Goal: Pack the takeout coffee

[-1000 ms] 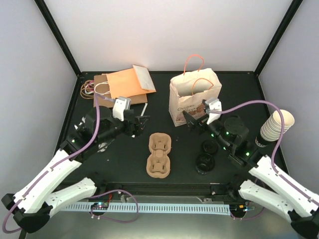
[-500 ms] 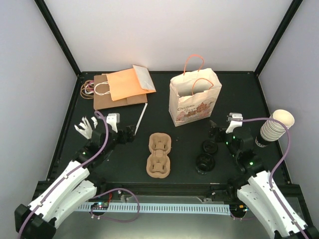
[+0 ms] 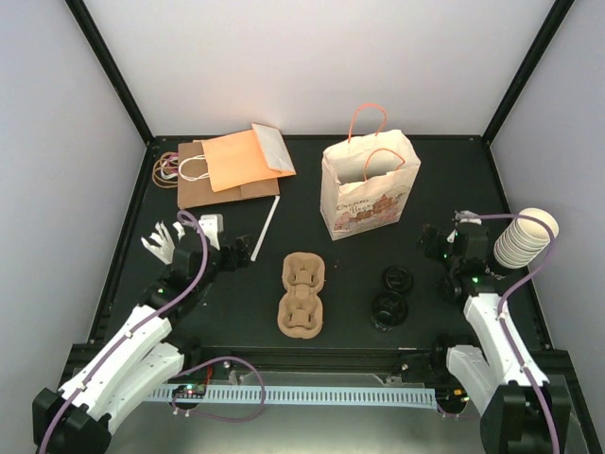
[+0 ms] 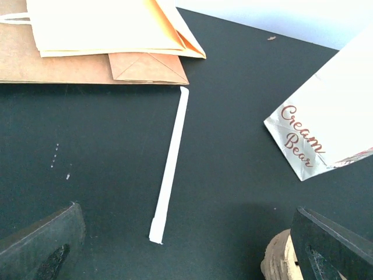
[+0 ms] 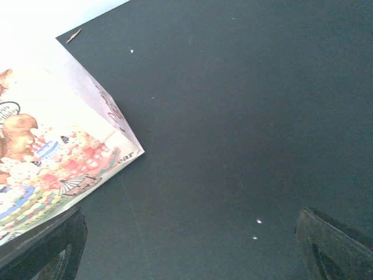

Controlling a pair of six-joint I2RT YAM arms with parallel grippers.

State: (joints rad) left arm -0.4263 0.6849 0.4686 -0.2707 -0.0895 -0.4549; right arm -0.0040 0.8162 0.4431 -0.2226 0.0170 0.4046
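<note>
Now both arms have drawn back from the middle of the table [image 3: 444, 175] toward their bases: the left gripper [image 3: 240, 255] sits low beside the straw [image 3: 266, 227], and the right gripper [image 3: 433, 243] has come away from the printed paper bag [image 3: 369, 194] to near the stack of cups [image 3: 525, 238], each with its jaws spread wide and nothing between them. The takeout coffee I cannot find in any view; the cup carrier [image 3: 302, 293] holds no cup, so it is perhaps already inside the bag or hidden, and I judge that nothing is being handled at this moment
</note>
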